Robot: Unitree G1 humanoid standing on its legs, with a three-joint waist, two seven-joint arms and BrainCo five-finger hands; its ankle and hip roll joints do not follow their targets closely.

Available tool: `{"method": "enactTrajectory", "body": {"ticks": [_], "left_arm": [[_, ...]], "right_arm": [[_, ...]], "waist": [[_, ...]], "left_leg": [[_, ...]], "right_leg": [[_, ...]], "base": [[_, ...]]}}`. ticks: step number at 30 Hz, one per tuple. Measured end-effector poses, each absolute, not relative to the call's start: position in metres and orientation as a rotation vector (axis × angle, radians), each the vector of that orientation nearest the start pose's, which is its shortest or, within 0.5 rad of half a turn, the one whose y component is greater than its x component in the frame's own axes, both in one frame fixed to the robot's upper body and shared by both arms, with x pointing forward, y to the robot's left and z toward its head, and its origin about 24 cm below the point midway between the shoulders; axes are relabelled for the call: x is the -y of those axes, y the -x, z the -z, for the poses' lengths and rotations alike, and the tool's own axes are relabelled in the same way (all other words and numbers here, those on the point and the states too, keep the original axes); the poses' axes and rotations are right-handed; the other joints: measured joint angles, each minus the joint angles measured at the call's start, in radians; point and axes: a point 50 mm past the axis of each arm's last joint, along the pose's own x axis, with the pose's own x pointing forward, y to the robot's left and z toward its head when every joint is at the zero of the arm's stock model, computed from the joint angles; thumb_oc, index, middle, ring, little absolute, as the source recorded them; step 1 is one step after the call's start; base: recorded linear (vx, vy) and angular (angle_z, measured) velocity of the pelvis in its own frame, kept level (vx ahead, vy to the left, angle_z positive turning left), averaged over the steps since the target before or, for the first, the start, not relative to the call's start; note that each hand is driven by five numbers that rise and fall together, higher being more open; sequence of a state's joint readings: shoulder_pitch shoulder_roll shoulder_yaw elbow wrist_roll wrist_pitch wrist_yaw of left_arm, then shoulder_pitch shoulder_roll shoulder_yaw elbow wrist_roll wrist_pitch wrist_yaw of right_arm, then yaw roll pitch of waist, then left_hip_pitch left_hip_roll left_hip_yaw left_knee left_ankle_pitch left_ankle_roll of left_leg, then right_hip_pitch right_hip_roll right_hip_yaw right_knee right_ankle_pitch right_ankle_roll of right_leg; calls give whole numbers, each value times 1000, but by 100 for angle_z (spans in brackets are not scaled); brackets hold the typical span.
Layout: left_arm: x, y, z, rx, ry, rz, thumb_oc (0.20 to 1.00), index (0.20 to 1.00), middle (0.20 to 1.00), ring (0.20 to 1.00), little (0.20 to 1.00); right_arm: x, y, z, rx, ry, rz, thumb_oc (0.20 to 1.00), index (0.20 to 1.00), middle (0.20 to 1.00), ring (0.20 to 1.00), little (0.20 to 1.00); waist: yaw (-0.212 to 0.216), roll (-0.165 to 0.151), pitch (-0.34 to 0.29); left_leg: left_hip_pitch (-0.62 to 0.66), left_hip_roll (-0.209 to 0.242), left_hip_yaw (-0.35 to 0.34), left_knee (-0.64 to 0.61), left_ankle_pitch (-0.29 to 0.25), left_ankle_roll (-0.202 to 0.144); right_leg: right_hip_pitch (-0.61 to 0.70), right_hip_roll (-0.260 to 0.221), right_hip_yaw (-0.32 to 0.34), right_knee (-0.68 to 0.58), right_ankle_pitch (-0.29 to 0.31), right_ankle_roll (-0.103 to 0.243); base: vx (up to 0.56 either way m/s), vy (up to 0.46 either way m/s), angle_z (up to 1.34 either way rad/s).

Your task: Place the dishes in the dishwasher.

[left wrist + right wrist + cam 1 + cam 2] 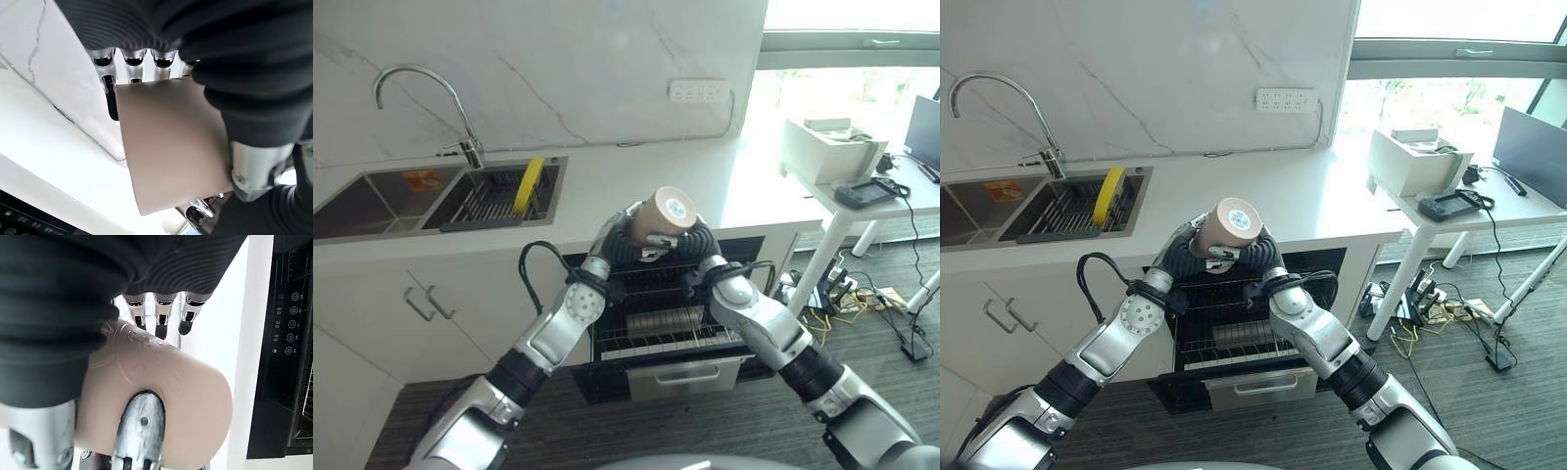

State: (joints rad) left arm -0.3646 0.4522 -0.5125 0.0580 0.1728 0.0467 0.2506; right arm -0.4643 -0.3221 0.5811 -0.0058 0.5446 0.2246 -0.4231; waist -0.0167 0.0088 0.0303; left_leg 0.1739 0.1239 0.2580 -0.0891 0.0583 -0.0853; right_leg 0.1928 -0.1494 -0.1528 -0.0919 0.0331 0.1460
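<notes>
Above the open dishwasher [671, 323] | I've got both hands on a tan cup [663, 215] | left hand [625, 238] fingers curled round it | right hand [693, 243] fingers still open around it | white surface [636, 176] just behind

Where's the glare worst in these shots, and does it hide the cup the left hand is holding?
Left eye view: daylight through the window washes out the upper right, yet the tan cylindrical cup, clasped in left hand with right hand open around it, is evenly lit. Right wrist view: the white countertop glares; the cup is shaded.
</notes>
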Motion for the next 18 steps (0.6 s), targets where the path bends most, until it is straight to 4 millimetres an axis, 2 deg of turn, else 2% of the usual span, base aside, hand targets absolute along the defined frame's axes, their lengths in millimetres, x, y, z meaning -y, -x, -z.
{"method": "enactTrajectory", "body": {"ticks": [18], "left_arm": [[-106, -294, -94, 297, -677, 237, 200, 200, 200, 200, 200]], "right_arm": [[61, -296, -104, -6, -65, -208, 1000, 1000, 1000, 1000, 1000]], "waist": [[4, 1, 1]], "left_leg": [[-4, 0, -3, 0, 0, 0]], "right_leg": [[-2, 0, -3, 0, 0, 0]], "base": [[0, 0, 0]]}}
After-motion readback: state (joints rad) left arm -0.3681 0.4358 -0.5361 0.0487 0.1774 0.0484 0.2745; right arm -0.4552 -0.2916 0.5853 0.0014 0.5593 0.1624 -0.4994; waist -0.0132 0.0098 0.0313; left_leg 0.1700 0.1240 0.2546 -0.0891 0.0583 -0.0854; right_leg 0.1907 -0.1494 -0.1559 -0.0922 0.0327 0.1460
